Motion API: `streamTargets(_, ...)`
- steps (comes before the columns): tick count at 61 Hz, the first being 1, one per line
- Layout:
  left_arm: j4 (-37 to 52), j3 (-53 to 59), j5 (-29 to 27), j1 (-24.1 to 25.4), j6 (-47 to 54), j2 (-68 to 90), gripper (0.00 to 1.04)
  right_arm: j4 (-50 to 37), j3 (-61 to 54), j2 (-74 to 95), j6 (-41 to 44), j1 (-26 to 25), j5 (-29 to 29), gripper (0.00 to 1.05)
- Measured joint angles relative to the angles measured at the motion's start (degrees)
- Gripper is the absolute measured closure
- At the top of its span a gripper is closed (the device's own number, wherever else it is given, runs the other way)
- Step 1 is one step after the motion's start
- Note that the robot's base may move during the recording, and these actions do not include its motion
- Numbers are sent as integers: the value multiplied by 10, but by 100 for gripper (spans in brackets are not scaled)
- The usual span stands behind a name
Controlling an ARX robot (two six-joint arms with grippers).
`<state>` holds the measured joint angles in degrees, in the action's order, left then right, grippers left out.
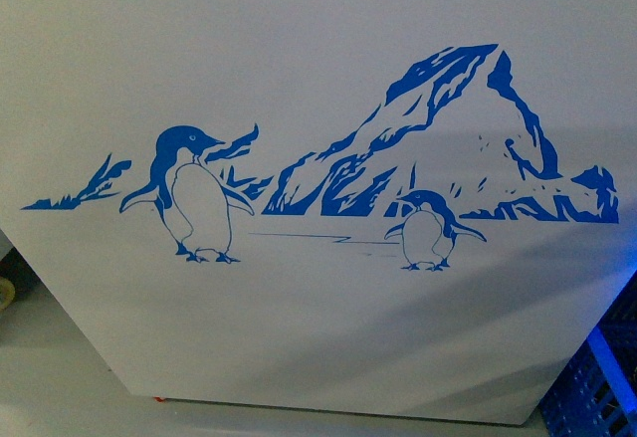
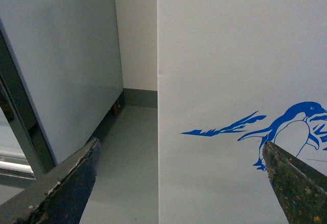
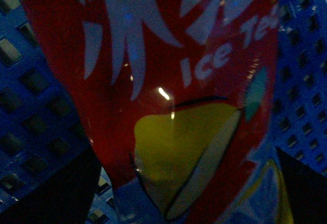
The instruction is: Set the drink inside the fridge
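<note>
Closest to you, in the right wrist view, the drink fills almost the whole picture. You see its red label with white lettering that reads "Ice Tea" and a yellow wedge shape lower down. The picture is dim. The right gripper has the bottle between its two dark fingers, one on each side of the label. You cannot tell from this view whether they are pressed onto the bottle or only flank it. Behind the bottle on both sides is the blue mesh of a crate, so the drink is at the crate and not in the fridge.

In the left wrist view, the left gripper is released. Its two worn dark fingers stand wide apart with nothing between them.

Beyond those fingers stands the fridge, which shows as a flat white panel. It carries a blue decal of two penguins in front of a mountain. In the front view this panel takes up nearly the whole picture, and neither arm appears there. A corner of the blue crate sits low at the panel's right edge.

To the left of the fridge a grey cooler stands apart from it. A strip of grey floor runs between the two. Farthest back, a pale wall closes the gap.
</note>
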<state>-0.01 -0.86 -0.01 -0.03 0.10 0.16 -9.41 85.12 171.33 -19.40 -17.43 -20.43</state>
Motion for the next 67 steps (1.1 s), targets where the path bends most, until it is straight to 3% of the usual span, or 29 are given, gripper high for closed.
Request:
streamTargets(16, 0, 0, 0, 0, 0, 0, 8, -21, -24, -11, 17, 1, 27, 42)
streamTargets(26, 0, 0, 0, 0, 0, 0, 8, -81, -130, -72, 46, 19, 41, 60)
streamTargets(37, 0, 0, 0, 0, 0, 0, 8, -174, -271, -211, 92, 42, 35, 62)
streamTargets(46, 0, 0, 0, 0, 0, 0, 8, -197, -402, -408, 116, 40, 43, 62)
streamTargets(59, 0, 0, 0, 0, 0, 0, 8, -149, -529, -624, 134, 32, 73, 63)
streamTargets(67, 0, 0, 0, 0, 0, 0, 8, -48, -577, -839, 148, 25, 101, 63)
